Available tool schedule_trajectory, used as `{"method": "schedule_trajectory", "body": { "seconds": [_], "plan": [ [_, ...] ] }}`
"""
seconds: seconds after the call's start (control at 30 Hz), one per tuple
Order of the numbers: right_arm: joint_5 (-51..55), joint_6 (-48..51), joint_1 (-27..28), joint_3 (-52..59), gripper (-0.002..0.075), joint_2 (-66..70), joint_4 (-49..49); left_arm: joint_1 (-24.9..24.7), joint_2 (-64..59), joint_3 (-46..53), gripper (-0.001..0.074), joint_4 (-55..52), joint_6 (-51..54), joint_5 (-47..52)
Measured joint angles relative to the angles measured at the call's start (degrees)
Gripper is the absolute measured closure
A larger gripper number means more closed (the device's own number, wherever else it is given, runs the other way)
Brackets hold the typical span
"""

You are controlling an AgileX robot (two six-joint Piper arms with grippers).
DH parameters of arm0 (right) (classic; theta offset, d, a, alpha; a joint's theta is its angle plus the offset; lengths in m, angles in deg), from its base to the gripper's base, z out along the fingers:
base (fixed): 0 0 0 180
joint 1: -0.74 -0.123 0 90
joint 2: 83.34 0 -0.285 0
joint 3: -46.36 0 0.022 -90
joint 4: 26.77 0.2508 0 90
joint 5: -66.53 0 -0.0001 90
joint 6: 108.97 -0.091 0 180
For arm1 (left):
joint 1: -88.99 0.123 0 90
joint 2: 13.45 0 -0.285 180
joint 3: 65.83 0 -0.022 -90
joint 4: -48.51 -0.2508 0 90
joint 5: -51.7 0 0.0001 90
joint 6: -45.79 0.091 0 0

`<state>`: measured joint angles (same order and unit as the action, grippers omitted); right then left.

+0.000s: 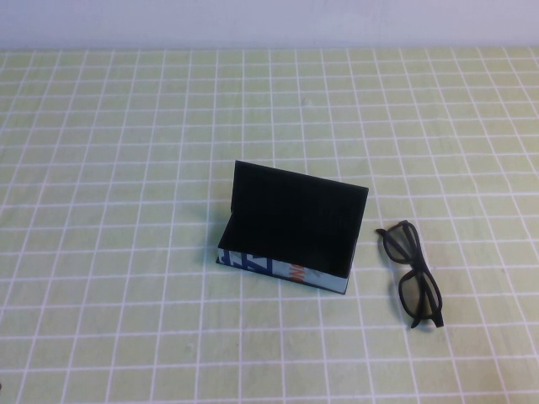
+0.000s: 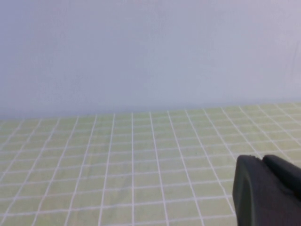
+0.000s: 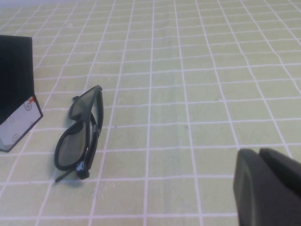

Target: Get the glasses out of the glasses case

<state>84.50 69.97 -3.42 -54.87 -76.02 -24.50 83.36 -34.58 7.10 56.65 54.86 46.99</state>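
Observation:
The glasses case (image 1: 290, 227) stands open in the middle of the green checked cloth, its black lid raised and its printed pale front side facing me. The black glasses (image 1: 413, 274) lie folded on the cloth just right of the case, outside it. In the right wrist view the glasses (image 3: 79, 134) lie beside the case's corner (image 3: 16, 94). My right gripper (image 3: 261, 153) is shut and empty, hanging back from the glasses. My left gripper (image 2: 262, 160) is shut and empty over bare cloth, away from both. Neither gripper shows in the high view.
The green checked cloth (image 1: 126, 168) covers the whole table. A pale wall (image 2: 150, 52) rises at the table's far edge.

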Motion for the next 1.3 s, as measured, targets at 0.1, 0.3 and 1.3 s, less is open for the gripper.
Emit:
{"method": "schedule_trajectory", "body": {
  "seconds": [0.1, 0.3, 1.3],
  "plan": [
    [0.0, 0.0, 0.0, 0.0, 0.0743, 0.0, 0.0, 0.1, 3.4, 0.5, 0.0739, -2.7, -2.1, -0.2],
    [0.0, 0.0, 0.0, 0.0, 0.0743, 0.0, 0.0, 1.3, 7.9, 5.5, 0.0739, -1.4, -2.9, -4.4],
    [0.0, 0.0, 0.0, 0.0, 0.0743, 0.0, 0.5, 1.6, 14.0, 5.6, 0.0739, -4.0, -4.6, 25.1]
  ]
}}
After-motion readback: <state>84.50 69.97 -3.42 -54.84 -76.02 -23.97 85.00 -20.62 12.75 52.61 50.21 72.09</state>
